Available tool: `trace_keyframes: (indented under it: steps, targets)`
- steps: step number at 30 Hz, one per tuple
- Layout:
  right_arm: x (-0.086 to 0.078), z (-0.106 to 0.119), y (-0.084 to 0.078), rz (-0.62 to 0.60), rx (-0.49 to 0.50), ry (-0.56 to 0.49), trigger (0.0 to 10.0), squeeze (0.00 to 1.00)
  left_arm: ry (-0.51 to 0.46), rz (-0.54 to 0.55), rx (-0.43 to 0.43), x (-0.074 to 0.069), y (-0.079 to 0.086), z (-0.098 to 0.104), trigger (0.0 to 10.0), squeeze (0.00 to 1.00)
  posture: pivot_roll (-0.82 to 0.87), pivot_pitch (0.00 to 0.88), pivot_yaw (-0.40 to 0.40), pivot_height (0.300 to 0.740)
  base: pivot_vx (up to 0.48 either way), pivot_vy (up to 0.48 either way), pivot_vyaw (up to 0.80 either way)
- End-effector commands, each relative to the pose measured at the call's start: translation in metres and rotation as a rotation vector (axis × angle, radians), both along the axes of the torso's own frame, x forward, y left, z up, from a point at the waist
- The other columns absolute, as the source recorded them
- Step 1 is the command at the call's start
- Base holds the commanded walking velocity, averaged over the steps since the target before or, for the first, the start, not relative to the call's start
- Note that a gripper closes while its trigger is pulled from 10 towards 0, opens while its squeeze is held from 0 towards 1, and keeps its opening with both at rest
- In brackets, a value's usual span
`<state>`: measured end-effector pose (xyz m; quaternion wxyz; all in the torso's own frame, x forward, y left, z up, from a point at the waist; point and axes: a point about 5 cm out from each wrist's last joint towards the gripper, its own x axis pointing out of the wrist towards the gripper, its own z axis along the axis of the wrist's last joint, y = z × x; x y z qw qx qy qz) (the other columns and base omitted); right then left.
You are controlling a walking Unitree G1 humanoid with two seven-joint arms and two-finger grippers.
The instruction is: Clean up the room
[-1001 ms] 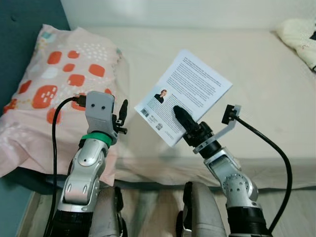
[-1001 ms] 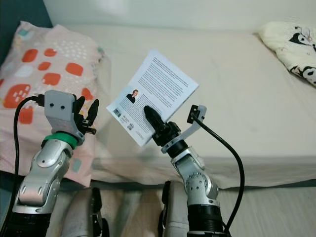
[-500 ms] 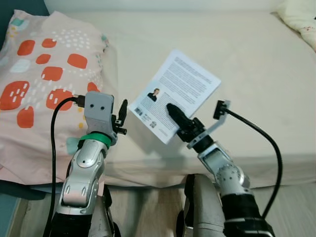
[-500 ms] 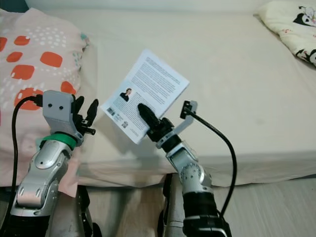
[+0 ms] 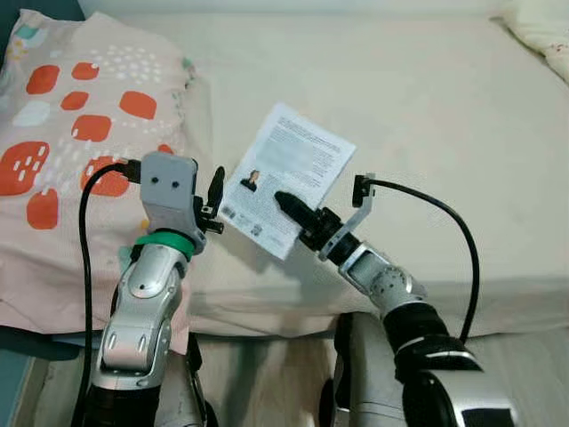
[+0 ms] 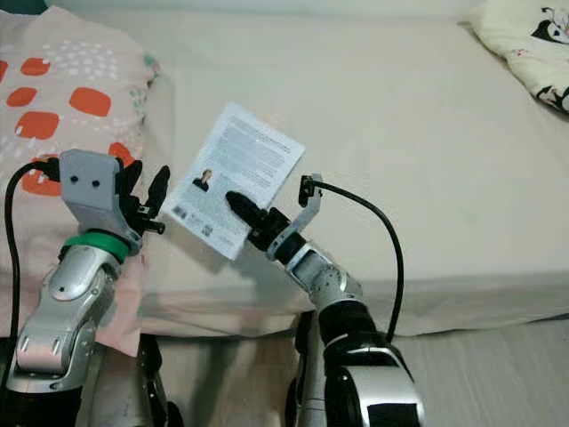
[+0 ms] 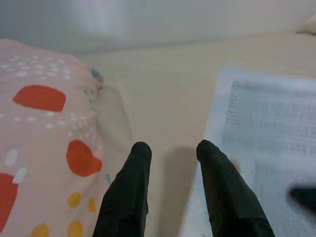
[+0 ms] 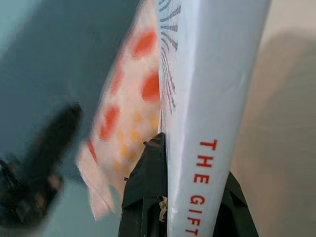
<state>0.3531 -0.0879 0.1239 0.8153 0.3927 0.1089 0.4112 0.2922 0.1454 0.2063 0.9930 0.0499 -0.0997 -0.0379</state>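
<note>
A white book with small print and a little portrait on its back cover hangs in the air over the front of the beige bed. My right gripper is shut on its lower edge; the right wrist view looks along the spine, lettered in red. My left gripper is raised just left of the book, open and holding nothing. Its two black fingers point level out over the bed, with the book's edge beside them.
A pink pillow with orange patches lies at the bed's left end. Another patterned cushion rests at the far right. The bed's front edge runs just below both arms, with pale floor under it.
The right gripper has carried the book left and well lower, closer to the left gripper. The camera view has shifted too.
</note>
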Motion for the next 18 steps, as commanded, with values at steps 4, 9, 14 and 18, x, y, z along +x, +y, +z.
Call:
trace_keyframes:
  steps: [4, 9, 14, 18]
  targets:
    - [-0.001, -0.008, -0.014, 0.08, -0.085, 0.069, 10.0, 0.0, 0.022, 0.01, 0.0, -0.005, 0.003, -0.003, 10.0, 0.0, 0.07, 0.182, 0.017, 0.49, 0.0, 0.0, 0.0]
    - [-0.006, -0.019, -0.031, 0.155, -0.22, 0.102, 10.0, 0.0, 0.03, 0.021, 0.0, -0.008, 0.004, -0.004, 10.0, 0.0, 0.08, 0.194, 0.013, 0.49, 0.0, 0.0, 0.0]
    - [-0.004, -0.026, -0.061, 0.113, -0.418, 0.109, 10.0, 0.0, 0.039, 0.024, -0.001, -0.01, 0.004, -0.005, 10.0, 0.0, 0.07, 0.203, 0.016, 0.49, 0.0, 0.0, 0.0]
    - [-0.001, -0.024, -0.074, 0.062, -0.478, 0.106, 10.0, 0.0, 0.044, 0.022, -0.002, -0.01, 0.003, -0.005, 10.0, 0.0, 0.06, 0.205, 0.019, 0.49, 0.0, 0.0, 0.0]
